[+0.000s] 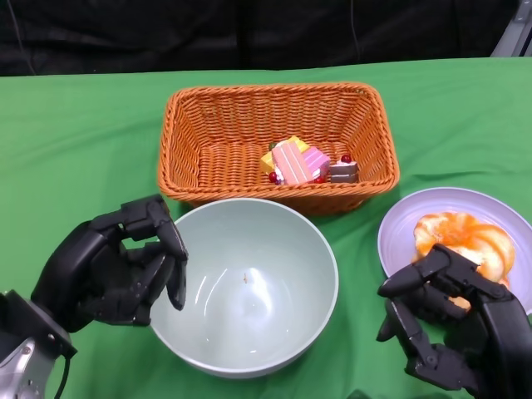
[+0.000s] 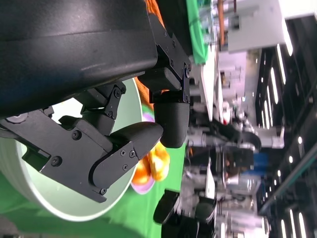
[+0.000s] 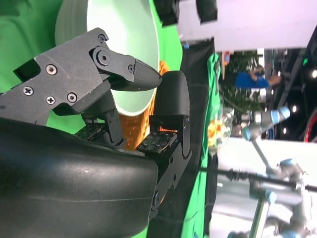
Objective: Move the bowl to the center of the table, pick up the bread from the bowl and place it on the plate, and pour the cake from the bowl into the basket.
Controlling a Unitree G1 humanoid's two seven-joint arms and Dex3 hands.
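Note:
The pale green bowl stands empty on the green table, just in front of the basket. Several cake pieces lie inside the orange wicker basket. The orange-glazed bread sits on the lilac plate at the right. My left hand is at the bowl's left rim with its fingers loosely curled; one fingertip hangs over the rim, and nothing is in the hand. My right hand hovers by the plate's near edge, fingers nearly closed and empty. The bowl also shows behind my right hand's fingers in the right wrist view.
The green cloth covers the table, with a dark backdrop behind its far edge. Basket, bowl and plate stand close together. The left wrist view shows the bowl and the bread beyond my left hand's fingers.

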